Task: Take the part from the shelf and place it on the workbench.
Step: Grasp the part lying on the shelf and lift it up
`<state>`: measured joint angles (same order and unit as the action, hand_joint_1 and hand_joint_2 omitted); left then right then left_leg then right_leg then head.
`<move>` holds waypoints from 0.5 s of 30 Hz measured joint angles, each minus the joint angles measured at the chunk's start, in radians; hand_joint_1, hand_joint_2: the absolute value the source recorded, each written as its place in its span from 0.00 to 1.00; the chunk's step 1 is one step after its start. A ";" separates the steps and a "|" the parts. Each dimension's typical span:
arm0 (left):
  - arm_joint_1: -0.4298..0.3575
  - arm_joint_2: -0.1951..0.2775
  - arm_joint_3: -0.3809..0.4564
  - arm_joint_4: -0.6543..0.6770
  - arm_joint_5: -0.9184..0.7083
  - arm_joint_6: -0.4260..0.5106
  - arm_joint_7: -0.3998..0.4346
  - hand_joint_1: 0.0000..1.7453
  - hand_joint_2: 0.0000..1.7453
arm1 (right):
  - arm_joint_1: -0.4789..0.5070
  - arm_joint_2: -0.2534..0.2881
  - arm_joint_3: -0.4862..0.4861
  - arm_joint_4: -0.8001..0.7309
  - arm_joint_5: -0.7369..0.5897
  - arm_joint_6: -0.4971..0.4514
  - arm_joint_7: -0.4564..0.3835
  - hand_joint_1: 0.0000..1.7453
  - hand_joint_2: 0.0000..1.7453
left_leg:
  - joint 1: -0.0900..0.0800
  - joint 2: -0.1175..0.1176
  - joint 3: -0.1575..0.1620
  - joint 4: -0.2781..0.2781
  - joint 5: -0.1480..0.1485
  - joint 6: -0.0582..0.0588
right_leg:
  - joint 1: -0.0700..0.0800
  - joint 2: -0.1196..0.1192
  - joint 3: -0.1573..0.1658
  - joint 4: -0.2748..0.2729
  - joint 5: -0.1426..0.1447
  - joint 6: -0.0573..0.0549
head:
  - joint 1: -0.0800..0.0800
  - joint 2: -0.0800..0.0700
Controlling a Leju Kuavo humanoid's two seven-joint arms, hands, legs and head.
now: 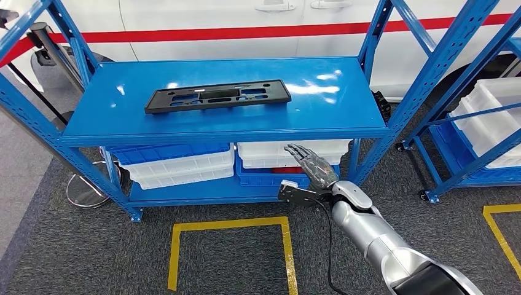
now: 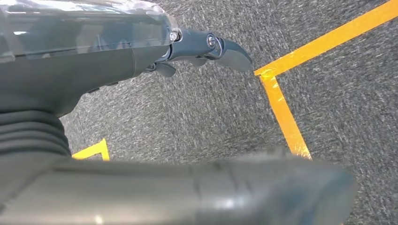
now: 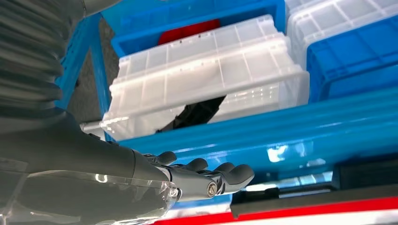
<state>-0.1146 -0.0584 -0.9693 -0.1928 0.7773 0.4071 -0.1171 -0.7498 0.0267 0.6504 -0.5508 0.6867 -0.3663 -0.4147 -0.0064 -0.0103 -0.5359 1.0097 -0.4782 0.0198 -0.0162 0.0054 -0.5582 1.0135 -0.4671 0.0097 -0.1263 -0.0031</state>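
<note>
Fingers of the right hand (image 1: 313, 167) are stretched out and apart, holding nothing, raised in front of the shelf's front edge. Beyond and above the fingertips, well apart from them, the long flat black plastic frame with rectangular cut-outs (image 1: 217, 96) lies flat on the glossy blue metal shelf top (image 1: 332, 104). It looks light, thin and stiff, though probably a little springy along its length, and likely to slide on the shiny paint. Lying flush, it gives little to get under, so a grip across a long edge near the middle, or through a cut-out, seems safest. The left hand (image 2: 202, 51) hangs over grey carpet, its fingers apart, holding nothing.
</note>
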 joint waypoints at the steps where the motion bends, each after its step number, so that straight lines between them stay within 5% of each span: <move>1: 0.001 0.000 0.001 0.000 -0.001 0.000 0.000 0.00 0.00 | -0.004 0.000 0.005 -0.001 0.006 -0.011 0.002 0.00 1.00 | 0.000 0.000 0.000 0.000 0.000 0.000 | 0.000 0.000 0.000 0.000 0.000 0.000 | 0.000 0.000; 5: 0.004 0.000 0.001 0.003 -0.002 0.000 0.004 0.00 0.00 | -0.027 -0.001 0.028 -0.031 0.012 -0.037 0.019 0.00 1.00 | 0.000 0.000 0.000 0.000 0.000 0.000 | 0.000 0.000 0.000 0.000 0.000 0.000 | 0.000 0.000; 15: 0.005 0.000 0.008 0.004 0.016 0.002 0.015 0.00 0.00 | -0.118 -0.010 0.089 -0.129 -0.012 0.066 0.047 0.00 1.00 | 0.000 0.000 0.000 0.000 0.000 0.000 | 0.000 0.000 0.000 0.000 0.000 0.000 | 0.000 0.000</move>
<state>-0.1095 -0.0584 -0.9608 -0.1884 0.7932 0.4093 -0.1023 -0.8676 0.0165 0.7399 -0.6802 0.6749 -0.3001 -0.3680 -0.0064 -0.0102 -0.5360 1.0099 -0.4778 0.0197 -0.0162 0.0055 -0.5583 1.0136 -0.4670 0.0098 -0.1263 -0.0031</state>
